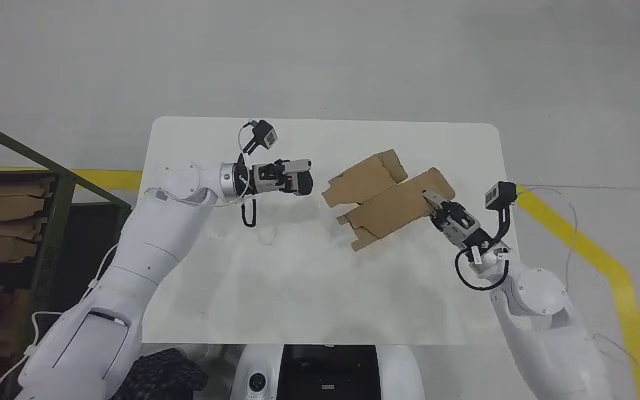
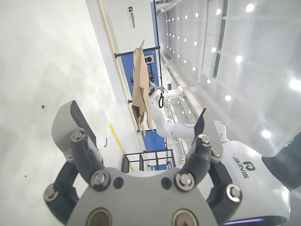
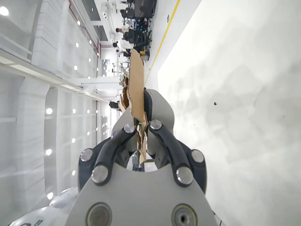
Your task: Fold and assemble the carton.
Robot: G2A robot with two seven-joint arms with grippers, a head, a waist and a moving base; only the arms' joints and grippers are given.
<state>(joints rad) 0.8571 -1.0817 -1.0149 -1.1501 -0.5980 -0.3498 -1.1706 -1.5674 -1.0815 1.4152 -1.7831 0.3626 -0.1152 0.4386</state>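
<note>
A flattened brown carton (image 1: 388,198) is held up off the white table (image 1: 300,290), right of centre. My right gripper (image 1: 436,206) is shut on the carton's right-hand edge; in the right wrist view the cardboard (image 3: 137,88) stands edge-on, pinched in my right gripper (image 3: 138,112). My left gripper (image 1: 303,177) hovers just left of the carton, apart from it, open with nothing between its fingers. In the left wrist view the carton (image 2: 140,88) hangs edge-on beyond my left gripper (image 2: 138,116).
The table's far edge (image 1: 320,122) runs behind both arms. A dark metal rack with stacked cardboard (image 1: 25,210) stands off the table's left side. A yellow floor line (image 1: 560,225) passes to the right.
</note>
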